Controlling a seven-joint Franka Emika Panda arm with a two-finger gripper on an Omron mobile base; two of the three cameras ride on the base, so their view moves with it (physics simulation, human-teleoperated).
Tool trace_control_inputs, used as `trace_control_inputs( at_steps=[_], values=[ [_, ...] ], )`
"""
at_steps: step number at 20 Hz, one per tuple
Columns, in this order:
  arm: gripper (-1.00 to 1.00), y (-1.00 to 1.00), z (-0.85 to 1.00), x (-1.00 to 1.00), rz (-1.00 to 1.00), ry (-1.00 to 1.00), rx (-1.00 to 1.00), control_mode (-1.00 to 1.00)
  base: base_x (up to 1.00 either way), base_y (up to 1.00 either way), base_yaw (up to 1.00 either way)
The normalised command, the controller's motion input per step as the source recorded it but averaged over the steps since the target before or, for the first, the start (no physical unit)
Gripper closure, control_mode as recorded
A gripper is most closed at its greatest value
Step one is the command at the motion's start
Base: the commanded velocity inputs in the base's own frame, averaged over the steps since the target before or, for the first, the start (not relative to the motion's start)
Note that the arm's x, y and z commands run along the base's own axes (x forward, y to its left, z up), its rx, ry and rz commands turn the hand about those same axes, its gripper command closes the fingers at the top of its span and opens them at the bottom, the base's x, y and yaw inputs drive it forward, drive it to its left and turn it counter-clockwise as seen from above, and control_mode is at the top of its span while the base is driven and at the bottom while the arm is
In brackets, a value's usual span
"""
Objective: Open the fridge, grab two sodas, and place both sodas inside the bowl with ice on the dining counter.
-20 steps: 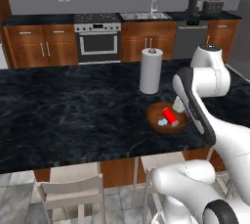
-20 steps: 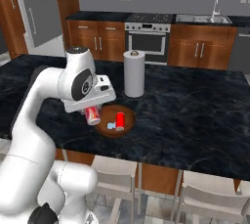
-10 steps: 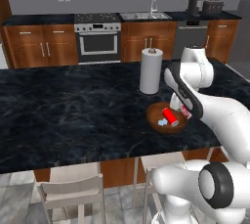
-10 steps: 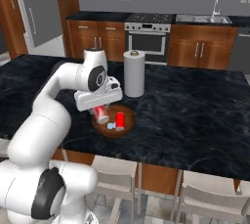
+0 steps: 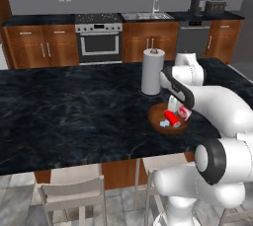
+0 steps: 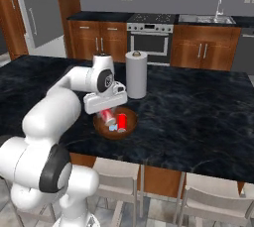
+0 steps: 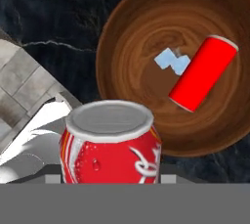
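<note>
Last step, by my read: one soda point(image 7: 202, 74) already lies on its side in the bowl point(image 7: 127, 47) beside the ice point(image 7: 172, 60), and the gripper point(image 6: 108, 117) is clamped partway closed on the second soda point(image 7: 111, 142), hovering at the bowl's rim over the dining counter point(image 5: 74, 116). Next move likely needs a small shift over the bowl centre, then release. Hand view gives the can-to-bowl offset; base views show the paper towel roll point(image 6: 136, 75) just behind the bowl.

One soda can point(image 7: 202, 73) is lying in the bowl point(image 7: 132, 32) beside ice point(image 7: 172, 60); another can point(image 7: 111, 145) is hanging seemingly above the rim, paper towel roll point(image 5: 152, 71) standing behind
</note>
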Motion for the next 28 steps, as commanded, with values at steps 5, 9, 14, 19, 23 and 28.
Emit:
trace_control_inputs(
  at_steps=[5,9,14,19,23,28],
  values=[
    [1.0,-0.07,-0.33,0.41,0.08,0.07,0.0,-1.0,0.0,0.0,0.0],
    [1.0,-0.04,-0.38,0.31,0.07,0.04,0.0,-1.0,0.0,0.0,0.0],
    [1.0,-0.01,-0.26,0.1,0.06,0.0,0.0,-1.0,0.0,0.0,0.0],
    [1.0,0.0,-0.17,0.0,0.02,0.0,0.0,-1.0,0.0,0.0,0.0],
    [1.0,0.0,-0.13,0.0,0.0,0.0,0.0,-1.0,0.0,0.0,0.0],
    [1.0,0.0,-0.1,0.0,0.0,0.0,0.0,-1.0,0.0,0.0,0.0]
  ],
)
